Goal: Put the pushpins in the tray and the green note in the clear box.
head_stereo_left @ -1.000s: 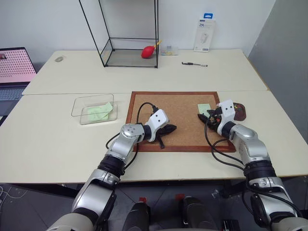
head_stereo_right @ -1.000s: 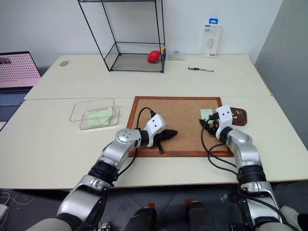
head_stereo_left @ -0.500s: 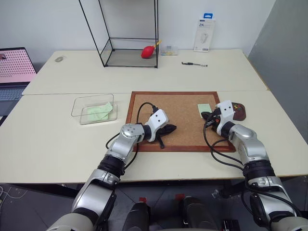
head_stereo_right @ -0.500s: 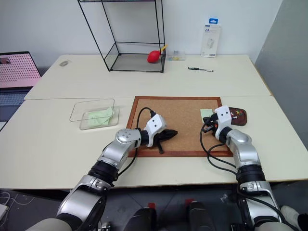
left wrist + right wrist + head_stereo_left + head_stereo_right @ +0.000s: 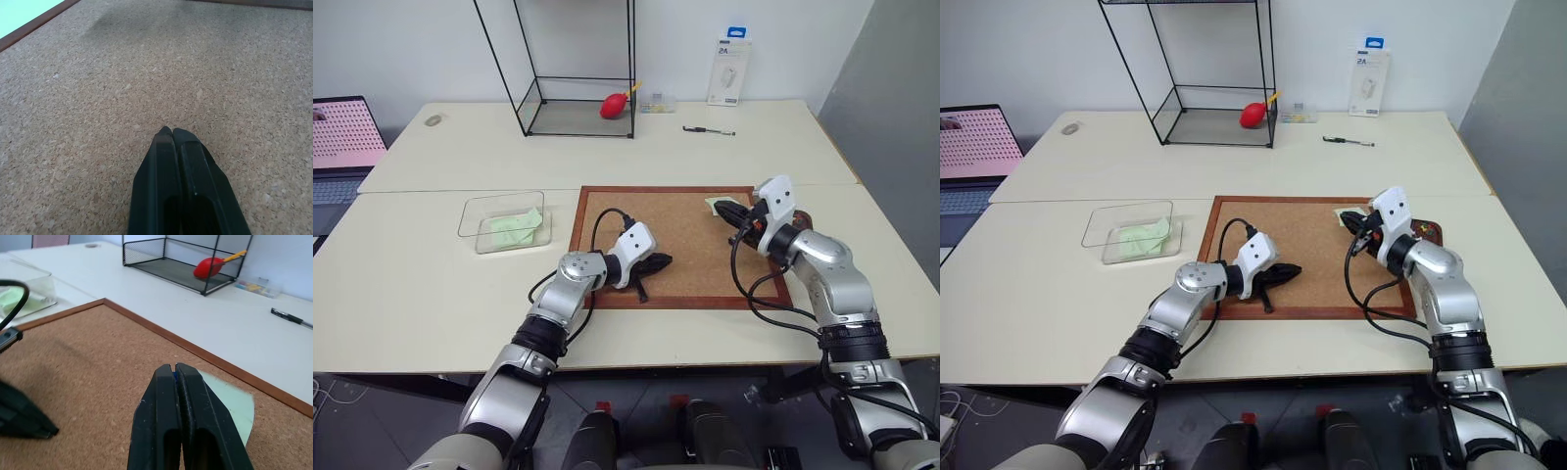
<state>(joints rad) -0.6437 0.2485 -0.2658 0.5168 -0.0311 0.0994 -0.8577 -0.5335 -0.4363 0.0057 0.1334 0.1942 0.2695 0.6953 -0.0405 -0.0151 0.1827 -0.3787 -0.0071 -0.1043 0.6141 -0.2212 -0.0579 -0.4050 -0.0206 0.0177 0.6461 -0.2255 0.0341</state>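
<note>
My right gripper (image 5: 722,209) is raised over the right end of the corkboard (image 5: 675,245), pointing level. It is shut, with a small blue pushpin head (image 5: 173,375) showing between its tips. The green note (image 5: 231,402) hangs at those tips, lifted off the cork. Behind the gripper, the dark brown tray (image 5: 1429,232) sits at the board's right edge, partly hidden. The clear box (image 5: 475,227) stands left of the board with a green slip (image 5: 516,227) inside. My left gripper (image 5: 168,131) is shut and empty, resting on the cork near the board's front left.
A tall black wire-framed rack stands on the far table with a red bulb (image 5: 615,105) inside it. A pen (image 5: 709,129) and a white package (image 5: 728,70) lie behind the board. A laptop (image 5: 342,137) sits at the far left.
My right gripper shut at the note on the cork, then rose and swung a little left. The green note came up off the board with it. The left arm stayed still.
</note>
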